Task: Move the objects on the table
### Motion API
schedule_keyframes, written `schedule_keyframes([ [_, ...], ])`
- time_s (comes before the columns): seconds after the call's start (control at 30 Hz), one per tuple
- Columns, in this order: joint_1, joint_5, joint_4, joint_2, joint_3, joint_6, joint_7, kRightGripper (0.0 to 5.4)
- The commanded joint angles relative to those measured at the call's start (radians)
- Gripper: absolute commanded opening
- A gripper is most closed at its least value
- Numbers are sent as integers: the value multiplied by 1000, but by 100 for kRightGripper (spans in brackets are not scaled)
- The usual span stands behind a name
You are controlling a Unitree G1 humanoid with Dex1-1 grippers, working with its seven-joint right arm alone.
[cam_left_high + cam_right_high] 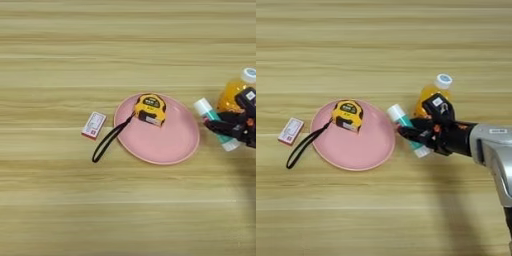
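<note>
A round pink plate [165, 142] lies at the middle of the table [125, 50]. On its far left part rests the yellow-black tape measure [150, 109], its black strap [107, 145] trailing off the rim to the left. A small red-white flat box [94, 124] lies left of the plate. Just right of the plate, the white-teal tube [398, 115] is held slanted above the table, and my right gripper [407, 127] reaches in from the right, shut on its middle. The small orange juice bottle [431, 90] lies right behind the gripper.
The silver forearm [496, 150] runs off to the right edge and casts a shadow on the wood in front of it. Bare tabletop stretches along the far side and the near side.
</note>
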Motion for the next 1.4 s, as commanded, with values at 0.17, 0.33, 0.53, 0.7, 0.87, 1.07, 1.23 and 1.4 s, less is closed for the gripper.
schedule_keyframes([
  [0.17,-30,-43,117,-51,-2,-115,-39,169],
  [0.33,-29,-58,170,-38,19,-145,-48,169],
  [0.53,-51,-65,228,-17,31,-157,-68,169],
  [0.7,-58,-65,253,-13,34,-165,-70,169],
  [0.87,-64,-66,271,-11,40,-166,-67,169],
  [1.07,-69,-65,275,-13,43,-163,-64,241],
  [1.23,-77,-61,266,-15,40,-161,-66,298],
  [1.4,-87,-57,245,-24,30,-158,-64,353],
])
